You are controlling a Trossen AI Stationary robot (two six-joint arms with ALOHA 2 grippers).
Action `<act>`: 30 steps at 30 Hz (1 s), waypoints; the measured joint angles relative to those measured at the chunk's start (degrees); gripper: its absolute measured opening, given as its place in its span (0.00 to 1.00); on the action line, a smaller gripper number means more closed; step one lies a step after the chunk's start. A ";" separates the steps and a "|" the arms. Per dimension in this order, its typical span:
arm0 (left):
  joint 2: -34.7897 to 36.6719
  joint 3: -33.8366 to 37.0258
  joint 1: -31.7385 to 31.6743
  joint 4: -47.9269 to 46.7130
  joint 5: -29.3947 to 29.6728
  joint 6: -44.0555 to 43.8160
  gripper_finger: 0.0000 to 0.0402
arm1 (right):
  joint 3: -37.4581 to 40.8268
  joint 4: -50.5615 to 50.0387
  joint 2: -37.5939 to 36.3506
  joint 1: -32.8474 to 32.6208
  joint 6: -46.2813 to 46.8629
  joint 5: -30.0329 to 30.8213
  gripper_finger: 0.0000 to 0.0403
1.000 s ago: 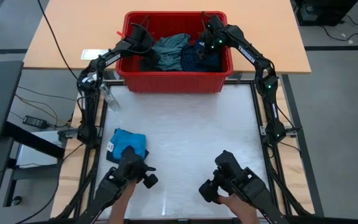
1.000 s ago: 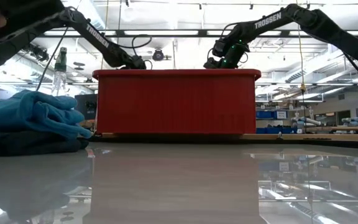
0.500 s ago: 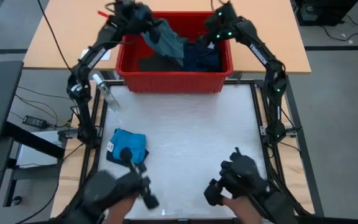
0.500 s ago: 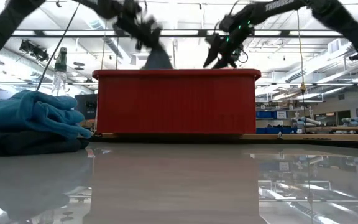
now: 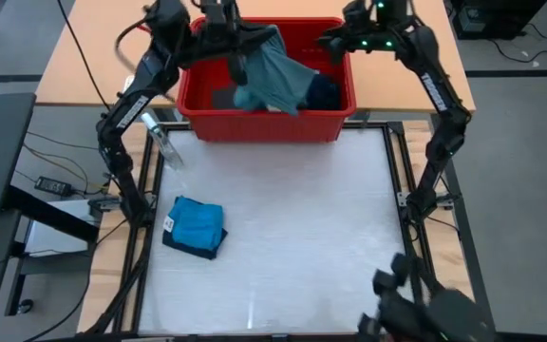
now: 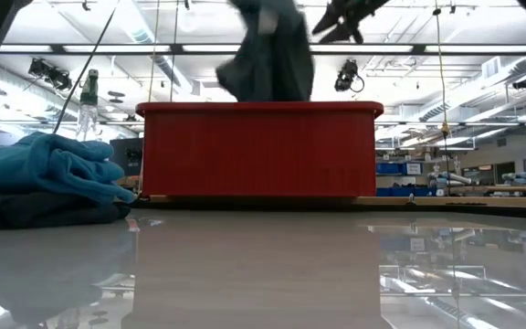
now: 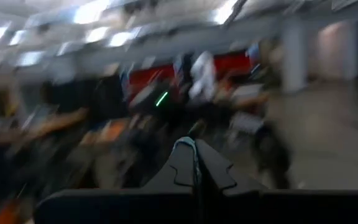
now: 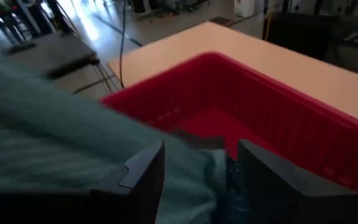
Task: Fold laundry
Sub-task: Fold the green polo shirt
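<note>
A grey-green shirt (image 5: 275, 74) hangs over the red bin (image 5: 264, 125) at the table's far edge, from my left gripper (image 5: 240, 43), which is shut on it high above the bin. In the low view the shirt (image 6: 268, 55) reaches down to the bin's rim. My right gripper (image 5: 335, 43) stands open above the bin's right half, beside the shirt (image 8: 55, 149). A navy dotted piece (image 5: 323, 90) lies in the bin. A bright blue folded garment (image 5: 196, 223) rests on a dark navy one (image 6: 35, 210) at the table's left. My left gripper pinches a thin bit of the shirt's upper end (image 7: 194, 163) between its two shut fingers. The shirt hangs slack below the gripper. Its lower end (image 6: 263, 96) dips behind the bin's rim, so I cannot tell whether it is clear of the bin's contents.
A clear plastic item (image 5: 162, 147) lies at the table's far left corner. The white tabletop (image 5: 292, 218) stretches between the bin and the near edge. A dark blurred device (image 5: 425, 304) shows at the near right edge.
My left gripper has shut on the shirt in the bin's left half and risen high, swinging toward the bin's middle and tipping up from pointing down. The shirt has been lifted out and now hangs. My right gripper has also risen out of the bin.
</note>
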State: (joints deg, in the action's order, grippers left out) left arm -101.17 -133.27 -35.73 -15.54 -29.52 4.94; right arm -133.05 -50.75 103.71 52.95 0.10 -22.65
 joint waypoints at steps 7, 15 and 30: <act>3.25 -0.02 8.84 18.26 -0.34 -3.15 0.00 | 0.00 -5.72 -6.55 -4.05 4.32 -0.11 0.51; 6.09 -0.11 16.67 18.57 -10.41 -20.75 0.00 | 0.00 -19.51 -12.79 -14.15 13.18 4.77 0.51; 6.41 0.04 38.72 -29.05 8.61 -13.71 0.00 | 0.05 -38.70 -17.22 -41.42 23.75 23.25 0.51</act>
State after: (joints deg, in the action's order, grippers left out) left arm -94.77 -133.23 2.99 -44.59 -20.91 -8.78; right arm -133.00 -89.45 86.49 11.53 23.86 0.59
